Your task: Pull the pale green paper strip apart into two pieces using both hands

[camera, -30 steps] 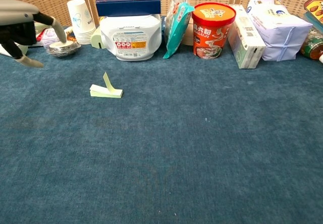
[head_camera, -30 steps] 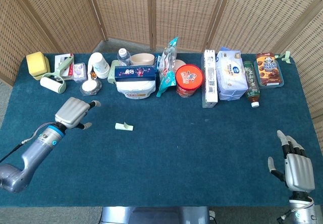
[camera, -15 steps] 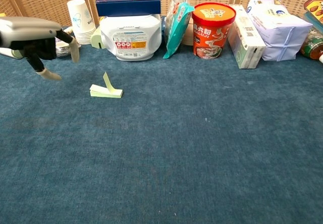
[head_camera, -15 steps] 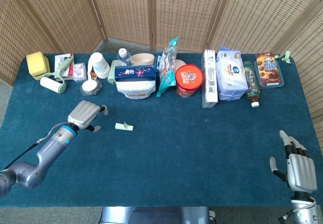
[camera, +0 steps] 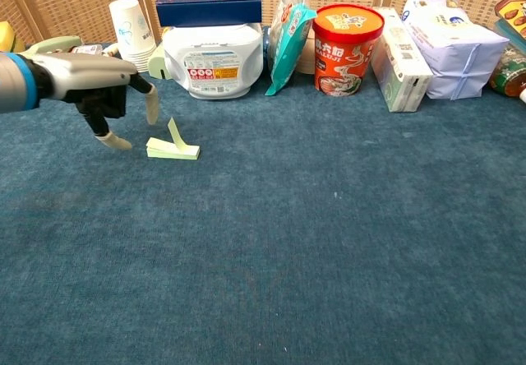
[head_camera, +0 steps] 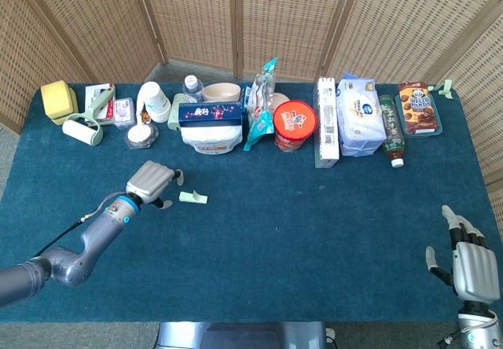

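The pale green paper strip (head_camera: 192, 198) (camera: 173, 145) lies folded on the blue cloth, one end sticking up. My left hand (head_camera: 152, 182) (camera: 103, 92) hovers just left of it, fingers apart and pointing down, holding nothing. One fingertip (camera: 152, 107) hangs close to the strip's raised end without touching it. My right hand (head_camera: 468, 263) hovers at the near right corner of the table, fingers spread and empty; the chest view does not show it.
A row of goods lines the far edge: paper cups (head_camera: 155, 101), a white tub (head_camera: 211, 137) with a blue box (head_camera: 211, 113) on it, a teal snack bag (head_camera: 261, 105), a red noodle cup (head_camera: 295, 125), tissue packs (head_camera: 360, 116), a bottle (head_camera: 391, 129).
My left hand has travelled right and toward the strip, from well left of it to just beside it. The right hand has slid slightly nearer the table's front edge. The strip has not moved.
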You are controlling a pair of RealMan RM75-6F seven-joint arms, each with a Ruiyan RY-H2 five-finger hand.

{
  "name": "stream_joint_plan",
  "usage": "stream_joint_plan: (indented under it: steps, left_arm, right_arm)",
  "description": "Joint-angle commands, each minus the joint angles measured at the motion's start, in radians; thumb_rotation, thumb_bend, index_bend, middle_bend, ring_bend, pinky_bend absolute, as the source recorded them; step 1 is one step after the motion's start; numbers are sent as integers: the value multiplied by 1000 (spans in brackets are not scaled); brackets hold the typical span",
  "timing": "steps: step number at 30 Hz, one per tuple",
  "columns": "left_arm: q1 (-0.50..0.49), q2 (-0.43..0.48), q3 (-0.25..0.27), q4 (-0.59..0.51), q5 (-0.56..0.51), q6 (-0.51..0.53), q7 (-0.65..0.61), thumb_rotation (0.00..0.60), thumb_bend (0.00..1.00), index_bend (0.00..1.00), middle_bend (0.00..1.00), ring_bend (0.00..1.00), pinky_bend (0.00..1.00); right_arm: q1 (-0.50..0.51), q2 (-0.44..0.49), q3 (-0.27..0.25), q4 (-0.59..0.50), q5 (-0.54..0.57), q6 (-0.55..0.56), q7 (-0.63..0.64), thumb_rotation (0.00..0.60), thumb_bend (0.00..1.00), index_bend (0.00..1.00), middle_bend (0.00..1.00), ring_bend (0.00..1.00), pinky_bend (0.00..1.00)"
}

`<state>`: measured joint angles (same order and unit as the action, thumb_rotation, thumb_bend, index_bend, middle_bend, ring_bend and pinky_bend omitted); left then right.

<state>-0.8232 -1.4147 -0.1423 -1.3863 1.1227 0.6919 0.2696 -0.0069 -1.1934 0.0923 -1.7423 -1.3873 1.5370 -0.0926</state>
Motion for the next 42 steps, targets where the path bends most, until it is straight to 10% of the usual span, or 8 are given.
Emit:
stream_joint_plan:
  steps: [1, 42]
  left_arm:
    - [-19, -30, 1, 26, -21, -14, 7, 600, 201, 394, 1000, 1000, 967]
    - [-127, -102, 52, 73, -225, -41, 130, 600, 276, 470, 1000, 1000, 967]
  right_arm:
    - [-3, 1, 0, 1, 1, 4, 3, 600, 468, 50, 211, 150, 203]
    - [-52, 7, -8, 17, 6, 36, 54, 600, 464, 49, 211, 150, 214]
